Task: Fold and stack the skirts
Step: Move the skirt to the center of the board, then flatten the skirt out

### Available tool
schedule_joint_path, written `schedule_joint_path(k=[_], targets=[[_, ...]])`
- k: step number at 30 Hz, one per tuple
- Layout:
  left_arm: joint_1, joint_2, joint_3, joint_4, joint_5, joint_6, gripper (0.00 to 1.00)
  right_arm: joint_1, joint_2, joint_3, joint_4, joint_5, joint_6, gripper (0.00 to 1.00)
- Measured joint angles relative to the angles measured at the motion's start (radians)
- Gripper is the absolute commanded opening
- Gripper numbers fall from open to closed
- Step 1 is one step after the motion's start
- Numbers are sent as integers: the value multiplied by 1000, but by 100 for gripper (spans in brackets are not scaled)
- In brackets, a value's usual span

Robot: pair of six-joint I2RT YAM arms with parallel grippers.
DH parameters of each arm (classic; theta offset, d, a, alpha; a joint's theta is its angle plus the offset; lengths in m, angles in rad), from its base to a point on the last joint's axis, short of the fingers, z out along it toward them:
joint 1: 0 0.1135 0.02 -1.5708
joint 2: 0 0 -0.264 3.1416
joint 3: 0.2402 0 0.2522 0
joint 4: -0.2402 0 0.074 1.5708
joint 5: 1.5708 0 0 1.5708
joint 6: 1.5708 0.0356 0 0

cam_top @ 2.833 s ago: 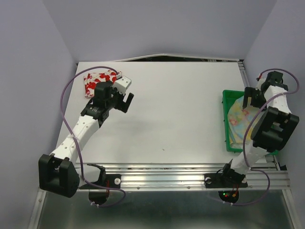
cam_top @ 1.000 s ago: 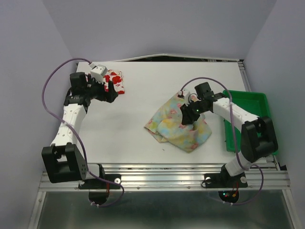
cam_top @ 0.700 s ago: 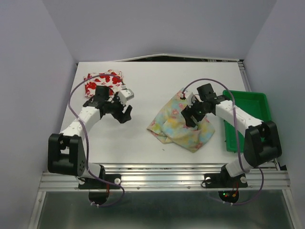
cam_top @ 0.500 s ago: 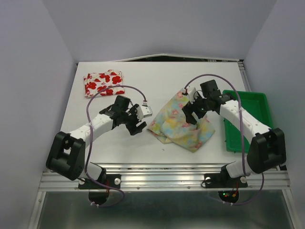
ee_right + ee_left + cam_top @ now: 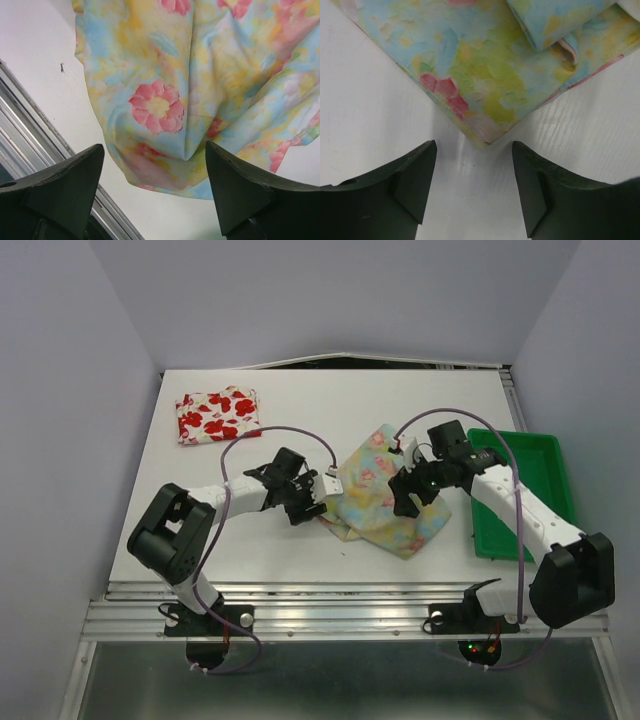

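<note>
The pale yellow pastel floral skirt (image 5: 385, 502) lies crumpled and unfolded on the table's middle. My left gripper (image 5: 318, 502) is open at the skirt's left corner; in the left wrist view the corner (image 5: 482, 132) lies just ahead of my open fingertips (image 5: 422, 175) and touches neither. My right gripper (image 5: 410, 495) is open above the skirt's right part; the right wrist view shows the cloth (image 5: 165, 107) below, between spread fingers (image 5: 235, 185). The white skirt with red flowers (image 5: 217, 415) lies folded at the far left.
A green plastic tray (image 5: 522, 500) stands at the right edge of the table, with nothing in it that I can see. The metal rail (image 5: 340, 605) runs along the near edge, close to the skirt's lower corner.
My left gripper left the red-flowered skirt and crossed right to the pastel skirt's left corner. My right gripper carried the pastel skirt out of the tray and released it on the table.
</note>
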Motion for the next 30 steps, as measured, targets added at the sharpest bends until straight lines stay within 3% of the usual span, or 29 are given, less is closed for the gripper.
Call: schedule_joint_path(k=[3,4,6,9,13,17,22,26,30], targets=[[-3,8,20,10,-6,-14,30,0,14,-39,-3,26,0,72],[-3,9,29,10,-4,-27,12,0,31,-49,1,43,0,69],[-2,10,53,5,1,-53,0,0,69,-69,22,80,-1,61],[17,-9,83,-13,23,-119,0,-3,135,-85,64,143,-11,57],[80,-114,84,-74,57,-192,0,-28,238,-54,137,196,-22,59],[146,-278,84,-171,70,-222,0,-61,382,107,187,237,-35,75],[167,-394,109,-336,125,-253,0,-77,435,290,234,308,-38,76],[167,-368,172,-399,186,-315,0,-93,414,352,245,269,-48,72],[167,-290,215,-405,228,-373,0,-104,297,313,187,94,-77,69]])
